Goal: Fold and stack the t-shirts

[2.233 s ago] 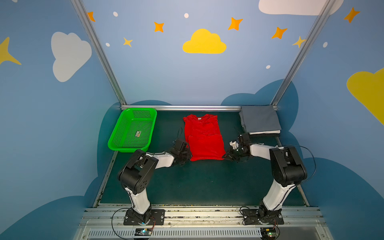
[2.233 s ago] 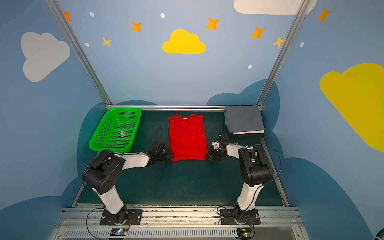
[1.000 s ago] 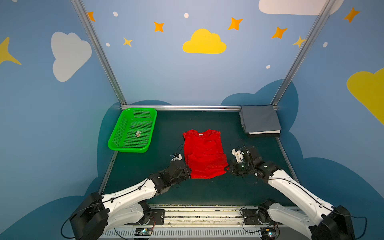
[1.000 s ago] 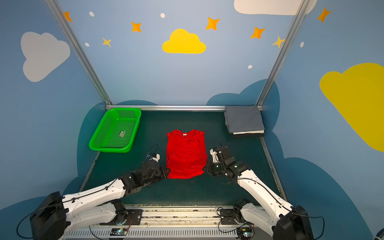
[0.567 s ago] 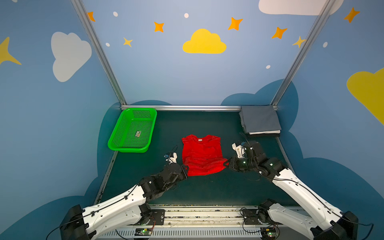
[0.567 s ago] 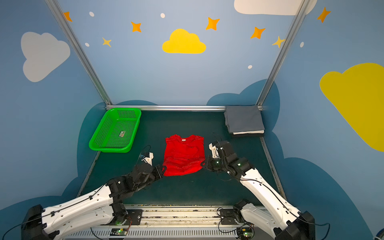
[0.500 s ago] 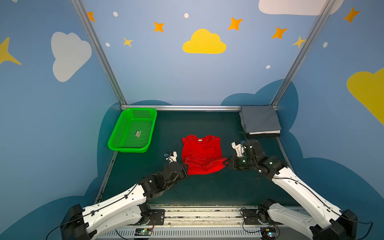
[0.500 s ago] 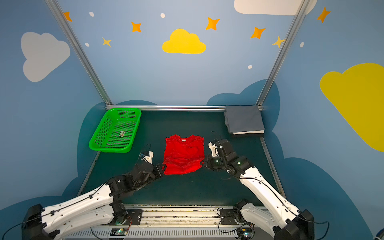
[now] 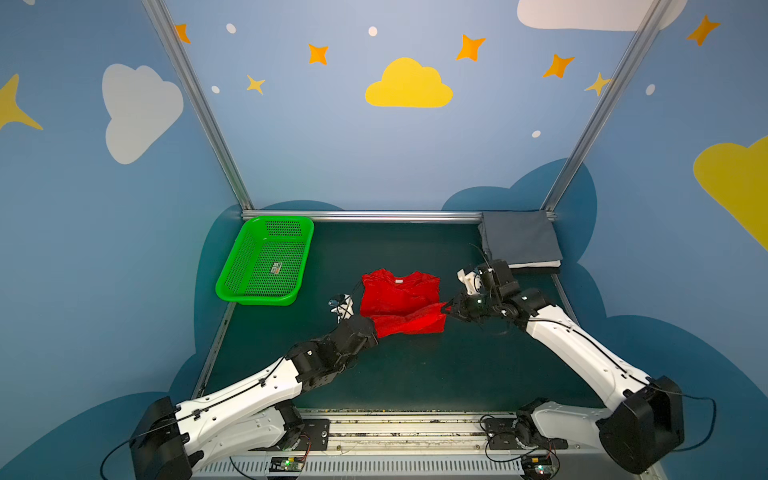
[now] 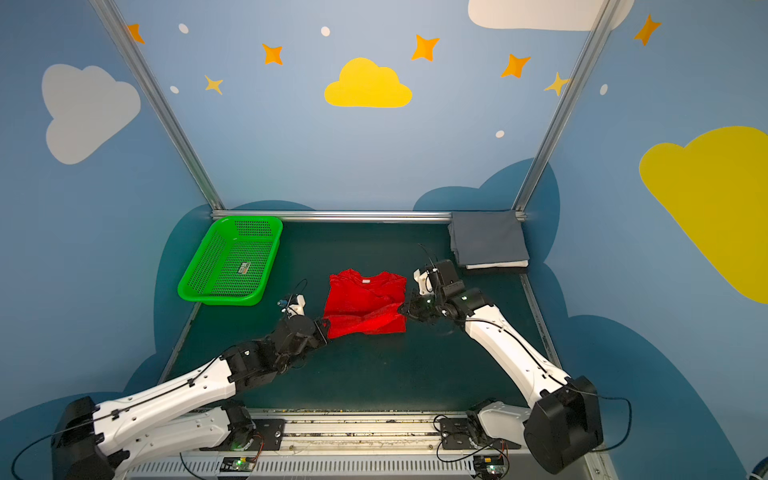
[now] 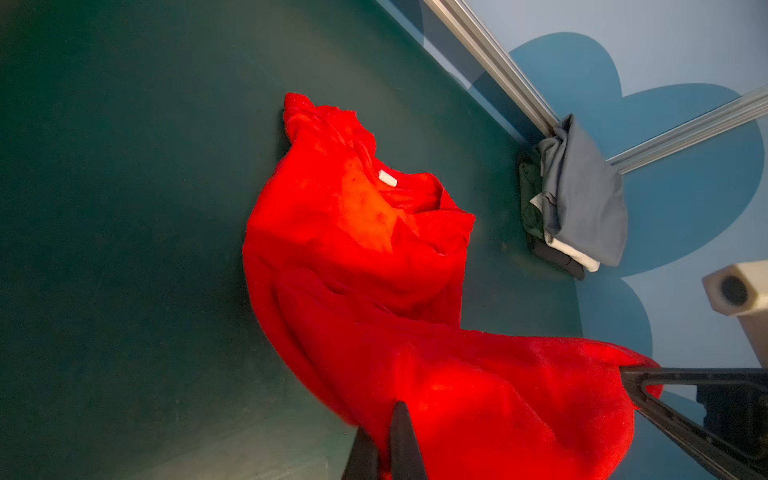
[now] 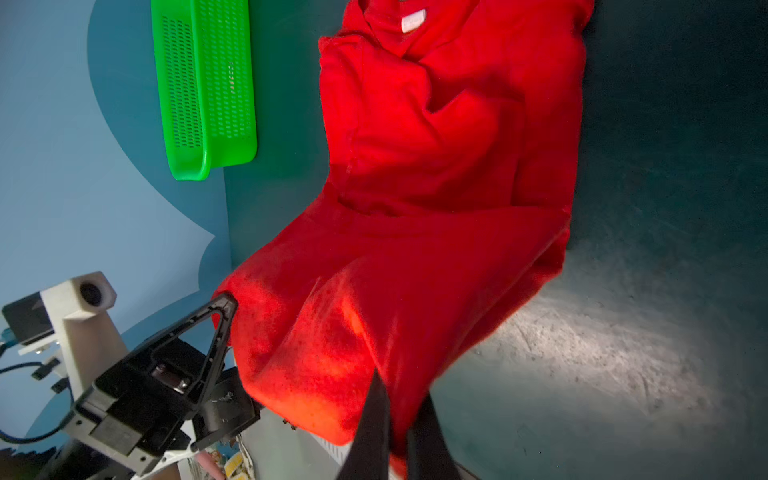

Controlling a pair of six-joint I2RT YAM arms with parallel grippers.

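Hem (image 9: pixel 409 321) of the red t-shirt (image 9: pixel 395 295) is up off the mat (image 9: pixel 415 374), pinched at both corners. L gripper (image 9: pixel 375 328) has its jaws closed tight on the left hem corner. R gripper (image 9: pixel 447 308) is likewise clamped on the right one, w/ cloth bunched btwn the fingers (image 11: pixel 401 436) in both wrist views. Shirt sits mid-table, collar end flat on the mat w/ the white neck label (image 9: pixel 399 281) facing up. The lower part is draped back over the body as a raised fold. Hem edge runs slanted, R corner further toward the back than L in both top views.

Vs the earliest frames: shirt then lay full length, collar close to the back rail (image 9: pixel 361 215), both arms folded up w/ grippers at the hem corners. Since then it's been dragged toward the front, and the arms are now stretched out low. Over the last half sec the collar hasn't shifted. The near edge has crept away from the front as the hem is carried toward the collar, so the red patch looks shorter. Jaws haven't changed, same grip throughout.

Unmoved in the back right corner is the folded stack (image 9: pixel 519 243): grey on top, white under it, black at the bottom, well apart from the red one. The green basket (image 9: pixel 253 296) stays back left, a small tag on its floor.
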